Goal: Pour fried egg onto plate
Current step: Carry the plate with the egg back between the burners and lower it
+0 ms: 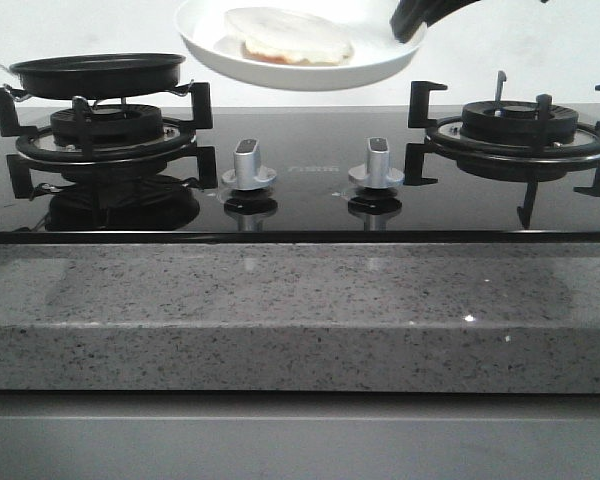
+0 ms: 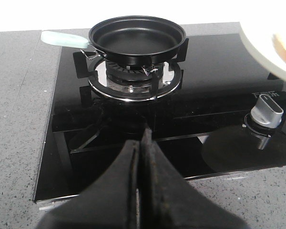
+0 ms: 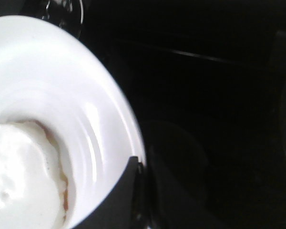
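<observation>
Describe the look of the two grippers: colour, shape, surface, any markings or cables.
The left gripper has matte black fingers, wide at the base and tapering to narrow tips, with worn, scuffed inner edges. The right gripper shows the same dark matte material with a squared tip; in the front view it is a plain black wedge. No markings or cables are visible.

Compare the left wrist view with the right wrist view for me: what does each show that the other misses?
Left wrist only: the empty black frying pan on the left burner, one knob, and the left end effector with its fingers together, holding nothing.

Right wrist only: the right end effector clamped on the plate's rim.

Both: the plate with the fried egg in it, a blurred sliver in the left wrist view, and the black glass hob.
</observation>
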Controlling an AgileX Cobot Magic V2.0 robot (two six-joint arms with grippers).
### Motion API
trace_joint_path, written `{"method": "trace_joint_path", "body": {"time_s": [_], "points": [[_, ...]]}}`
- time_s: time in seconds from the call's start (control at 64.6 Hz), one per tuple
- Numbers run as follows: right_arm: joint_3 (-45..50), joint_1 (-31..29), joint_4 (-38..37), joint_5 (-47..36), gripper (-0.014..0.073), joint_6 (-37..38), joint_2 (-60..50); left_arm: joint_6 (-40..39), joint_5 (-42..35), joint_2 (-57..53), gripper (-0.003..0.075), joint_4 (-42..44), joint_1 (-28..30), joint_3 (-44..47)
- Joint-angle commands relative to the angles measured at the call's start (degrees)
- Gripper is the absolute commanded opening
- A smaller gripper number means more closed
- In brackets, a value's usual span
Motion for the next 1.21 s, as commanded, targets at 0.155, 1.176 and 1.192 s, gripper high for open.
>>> {"method": "trace_joint_path", "body": {"time_s": [0.155, 1.176, 1.192], "points": [[-12.7, -0.7, 1.8, -1.5, -0.0059, 3.5, 7.6, -0.1, -4.9, 0.1, -0.0019, -0.3, -0.4, -1.6], [-14.5, -0.7, -11.4, 5.3, 0.0232, 6.6, 13.3, -0.1, -4.9, 0.1, -0.0019, -0.3, -0.4, -1.6], [-14.8, -0.7, -11.5, 5.8, 0.0232, 6.8, 13.3, -0.1, -4.9, 0.1, -0.0019, -0.3, -0.4, -1.6]]}}
